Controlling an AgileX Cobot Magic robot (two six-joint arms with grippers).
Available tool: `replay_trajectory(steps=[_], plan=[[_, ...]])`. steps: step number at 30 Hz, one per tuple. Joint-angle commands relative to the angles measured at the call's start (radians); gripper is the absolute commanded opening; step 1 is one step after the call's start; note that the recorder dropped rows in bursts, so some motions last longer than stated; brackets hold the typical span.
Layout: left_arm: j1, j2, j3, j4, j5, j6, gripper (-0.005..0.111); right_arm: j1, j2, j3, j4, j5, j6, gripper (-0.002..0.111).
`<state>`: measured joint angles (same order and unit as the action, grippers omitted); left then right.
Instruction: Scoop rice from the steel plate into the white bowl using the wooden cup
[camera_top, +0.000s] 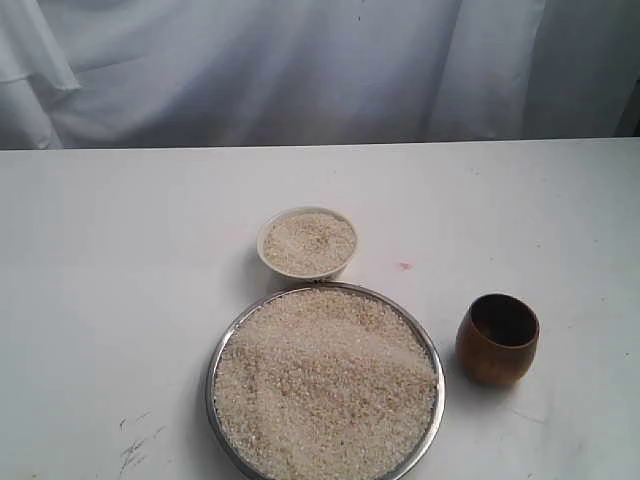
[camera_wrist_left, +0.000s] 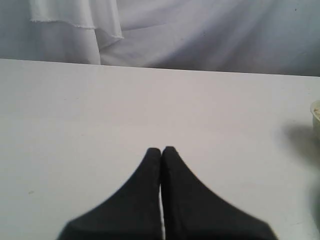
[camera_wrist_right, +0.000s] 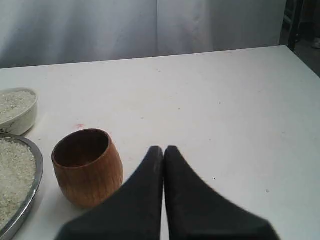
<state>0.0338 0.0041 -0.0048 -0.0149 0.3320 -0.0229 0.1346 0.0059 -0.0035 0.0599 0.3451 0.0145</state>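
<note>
The steel plate (camera_top: 431, 352) lies at the front middle of the table, heaped with rice (camera_top: 325, 385). Just behind it stands the white bowl (camera_top: 306, 244), also holding rice. The wooden cup (camera_top: 497, 339) stands upright and empty to the plate's right. Neither gripper shows in the exterior view. My right gripper (camera_wrist_right: 163, 149) is shut with nothing in it, close beside the wooden cup (camera_wrist_right: 88, 167) but apart from it; the plate's rim (camera_wrist_right: 36, 172) and the bowl (camera_wrist_right: 20, 111) show past the cup. My left gripper (camera_wrist_left: 161, 149) is shut over bare table, with only the bowl's edge (camera_wrist_left: 316, 114) in its view.
A white cloth (camera_top: 300, 70) hangs behind the white table (camera_top: 120, 280). A small red speck (camera_top: 404, 266) lies right of the bowl. Dark scuffs (camera_top: 135, 445) mark the table left of the plate.
</note>
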Motion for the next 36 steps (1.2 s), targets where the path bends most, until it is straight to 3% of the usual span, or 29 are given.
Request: replay_trajectory(steps=[1,5,8,9,12,17,21,28,36], plan=[[0.002,-0.004,0.005,0.001,-0.013,-0.001,0.000,-0.007,-0.006,0.004,-0.038,-0.019,0.000,0.000],[0.002,-0.004,0.005,0.001,-0.013,-0.001,0.000,-0.007,-0.006,0.004,-0.076,-0.228,0.017,0.000],[0.002,-0.004,0.005,0.001,-0.013,-0.001,0.000,-0.007,-0.006,0.004,0.046,-0.497,0.124,0.000],[0.002,-0.004,0.005,0.001,-0.013,-0.001,0.000,-0.007,-0.006,0.004,0.129,-0.662,0.202,0.000],[0.002,-0.004,0.005,0.001,-0.013,-0.001,0.000,-0.007,-0.006,0.004,0.225,-0.852,0.292,0.000],[0.002,-0.004,0.005,0.001,-0.013,-0.001,0.000,-0.007,-0.006,0.004,0.306,-0.667,0.310,0.000],[0.002,-0.004,0.005,0.001,-0.013,-0.001,0.000,-0.005,0.139,-0.116,0.296,-0.599,0.070,0.000],[0.002,-0.004,0.005,0.001,-0.013,-0.001,0.000,-0.005,0.648,-0.455,-0.066,-0.607,0.004,0.000],[0.002,-0.004,0.005,0.001,-0.013,-0.001,0.000,0.044,0.915,-0.346,-0.431,-0.854,0.321,0.000]])
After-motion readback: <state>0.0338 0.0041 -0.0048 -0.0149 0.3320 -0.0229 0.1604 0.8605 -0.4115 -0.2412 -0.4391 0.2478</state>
